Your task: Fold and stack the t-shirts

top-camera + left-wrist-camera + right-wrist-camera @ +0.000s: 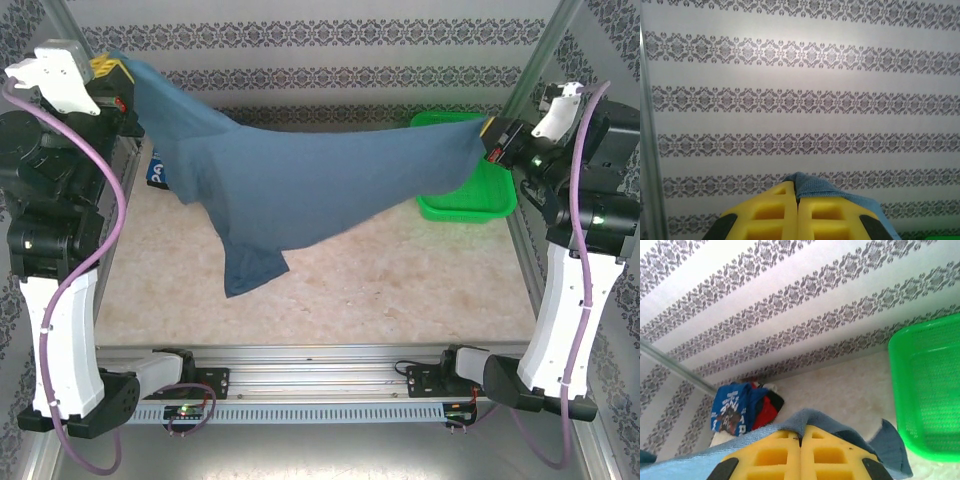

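Note:
A plain slate-blue t-shirt hangs stretched in the air between both arms, one sleeve drooping toward the table. My left gripper is shut on the shirt's upper left corner; its yellow fingers pinch a fold of blue cloth. My right gripper is shut on the shirt's right end, where cloth bunches over the yellow fingertips. A pile of other t-shirts, bright blue with white lettering, red and black, lies at the back left of the table.
A green plastic mesh basket stands at the back right, partly behind the shirt; its rim shows in the right wrist view. The beige tabletop lies below the hanging shirt. Patterned walls enclose the back and sides.

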